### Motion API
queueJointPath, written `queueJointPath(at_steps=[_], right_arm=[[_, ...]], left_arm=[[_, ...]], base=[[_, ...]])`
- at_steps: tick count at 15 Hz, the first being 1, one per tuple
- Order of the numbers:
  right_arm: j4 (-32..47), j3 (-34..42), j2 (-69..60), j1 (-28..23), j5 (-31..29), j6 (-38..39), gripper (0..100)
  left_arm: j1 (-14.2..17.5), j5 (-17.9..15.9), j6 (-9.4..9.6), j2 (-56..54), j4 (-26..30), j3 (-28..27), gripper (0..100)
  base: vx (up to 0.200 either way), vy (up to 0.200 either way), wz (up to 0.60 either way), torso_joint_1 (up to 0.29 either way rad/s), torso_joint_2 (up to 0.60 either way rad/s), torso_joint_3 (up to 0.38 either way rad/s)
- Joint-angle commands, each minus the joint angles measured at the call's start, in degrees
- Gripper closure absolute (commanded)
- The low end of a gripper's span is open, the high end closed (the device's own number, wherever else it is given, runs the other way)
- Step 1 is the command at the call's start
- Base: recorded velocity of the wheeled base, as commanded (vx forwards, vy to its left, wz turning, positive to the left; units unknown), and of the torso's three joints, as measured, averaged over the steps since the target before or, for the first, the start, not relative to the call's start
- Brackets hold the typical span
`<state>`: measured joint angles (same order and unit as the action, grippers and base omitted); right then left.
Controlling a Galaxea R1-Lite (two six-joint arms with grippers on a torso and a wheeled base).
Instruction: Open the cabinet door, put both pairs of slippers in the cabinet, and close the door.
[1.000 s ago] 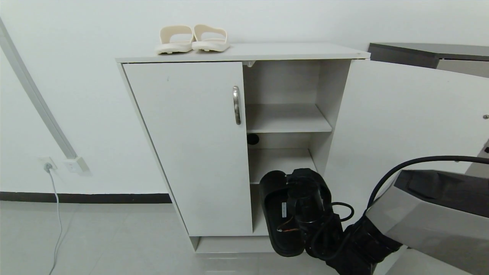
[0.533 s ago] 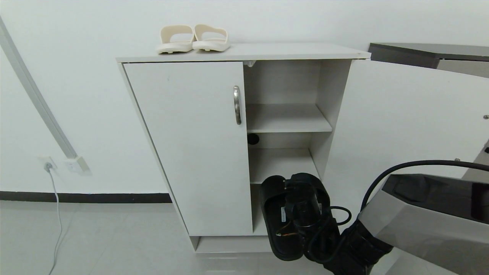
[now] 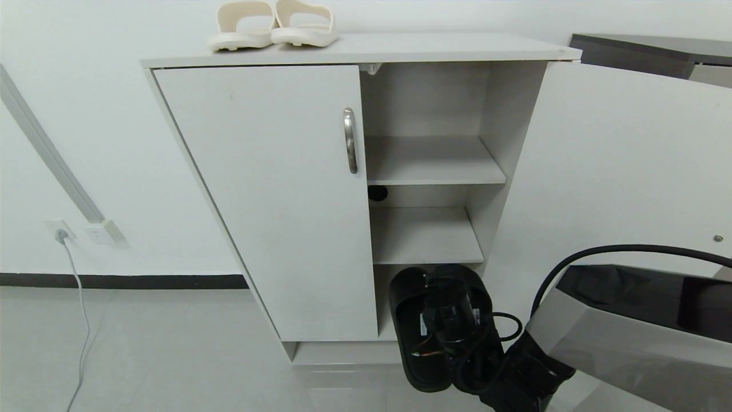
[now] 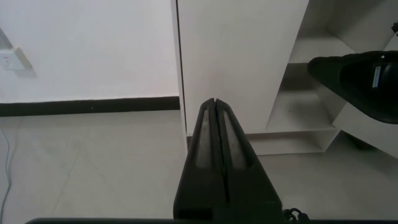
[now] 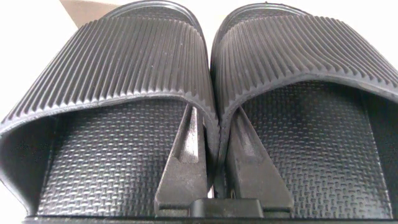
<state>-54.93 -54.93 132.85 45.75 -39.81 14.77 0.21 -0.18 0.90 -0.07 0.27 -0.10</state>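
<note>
White cabinet [image 3: 434,50] stands with its right door [image 3: 617,171] swung wide, left door [image 3: 257,200] shut, cream slippers [image 3: 271,23] on its top. The black slippers [image 3: 420,337] are clamped side by side in the right gripper [image 5: 216,124], fingers [image 5: 186,155] narrow on the straps' inner edges, long axis toe-first toward the bottom compartment [image 3: 384,309], toes at its mouth, heels over the floor [image 3: 143,355]; the left gripper [image 4: 215,106], fingers pressed together, hangs low facing the shut door. Judgement: the compartment lies straight ahead and looks wide enough for the pair

Cream slippers [image 3: 257,39] lie on the cabinet [image 3: 446,46] top.
</note>
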Motion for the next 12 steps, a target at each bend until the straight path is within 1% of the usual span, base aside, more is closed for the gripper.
queueJointPath(at_steps=[1, 3, 4, 6, 7, 8, 12], right_arm=[[0.00, -0.18, 0.48, -0.05, 0.00, -0.01, 100], [-1.06, -0.62, 1.53, -0.14, -0.26, 0.08, 100], [-4.04, -1.06, 3.20, -0.66, -0.62, -0.10, 100], [-12.83, -0.97, 5.57, -0.93, -1.14, -2.73, 100], [-15.12, -0.97, 6.10, -1.54, -1.41, -4.14, 100], [-16.52, -0.97, 6.28, -1.81, -1.67, -4.76, 100], [-16.79, -0.97, 6.54, -2.25, -1.67, -4.84, 100]], left_arm=[[0.06, 0.01, -0.02, 0.07, 0.00, 0.01, 100], [0.06, 0.09, -0.11, 0.07, 0.00, 0.01, 100], [0.06, 0.09, -0.20, 0.07, 0.00, 0.01, 100], [0.06, 0.09, -0.20, 0.07, 0.00, 0.01, 100], [0.06, 0.09, -0.20, 0.07, 0.00, 0.01, 100], [0.06, 0.09, -0.20, 0.07, 0.00, 0.01, 100], [0.06, 0.18, -0.29, 0.07, 0.00, 0.01, 100]], base=[[0.000, 0.000, 0.00, -0.002, 0.00, -0.198], [0.000, 0.000, 0.00, 0.002, 0.00, -0.203], [0.000, 0.000, 0.00, 0.002, 0.00, -0.159], [0.000, 0.000, 0.00, 0.005, 0.01, -0.071], [0.000, 0.000, 0.00, 0.000, 0.00, 0.000], [0.000, 0.000, 0.00, 0.000, 0.00, 0.000], [0.000, 0.000, 0.00, 0.000, 0.00, 0.000]])
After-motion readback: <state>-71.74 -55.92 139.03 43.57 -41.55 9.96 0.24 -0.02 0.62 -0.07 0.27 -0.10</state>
